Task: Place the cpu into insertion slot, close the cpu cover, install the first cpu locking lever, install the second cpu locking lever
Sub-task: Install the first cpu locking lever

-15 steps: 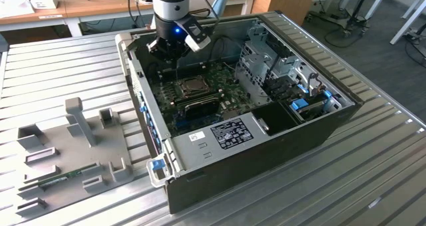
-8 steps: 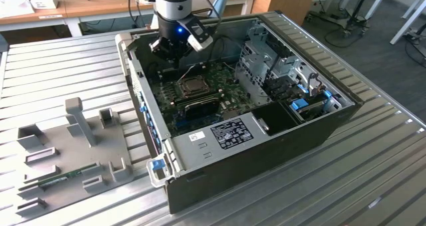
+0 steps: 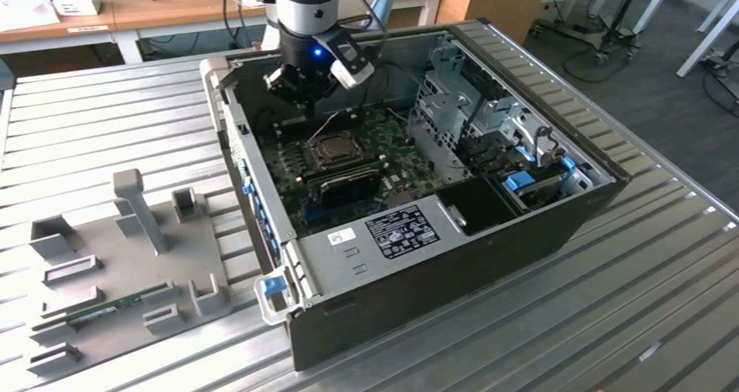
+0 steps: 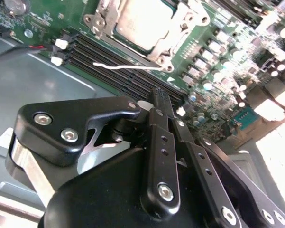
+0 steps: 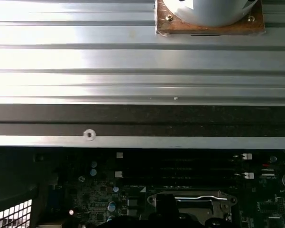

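Observation:
The cpu (image 4: 141, 20) lies with its dull silver top up in the insertion slot (image 3: 335, 151) on the green board inside the open computer case. The cpu cover (image 4: 186, 21) lies flat around it as a silvery frame. A thin pale locking lever (image 4: 128, 67) sticks out along the memory slots beside the socket. My gripper (image 3: 303, 87) hovers above the board just past the socket, toward the case's far wall. Its black fingers (image 4: 159, 142) meet at the tips with nothing between them. In the first wrist view the socket (image 5: 192, 205) sits below the case wall.
The case (image 3: 462, 236) rests on a ribbed metal table (image 3: 104, 124). Silver drive cages (image 3: 473, 115) fill its side at the exterior view's right. A grey fixture plate (image 3: 116, 262) holding a memory stick (image 3: 110, 310) lies at the exterior view's left. The arm's base (image 5: 208, 14) stands beyond the case.

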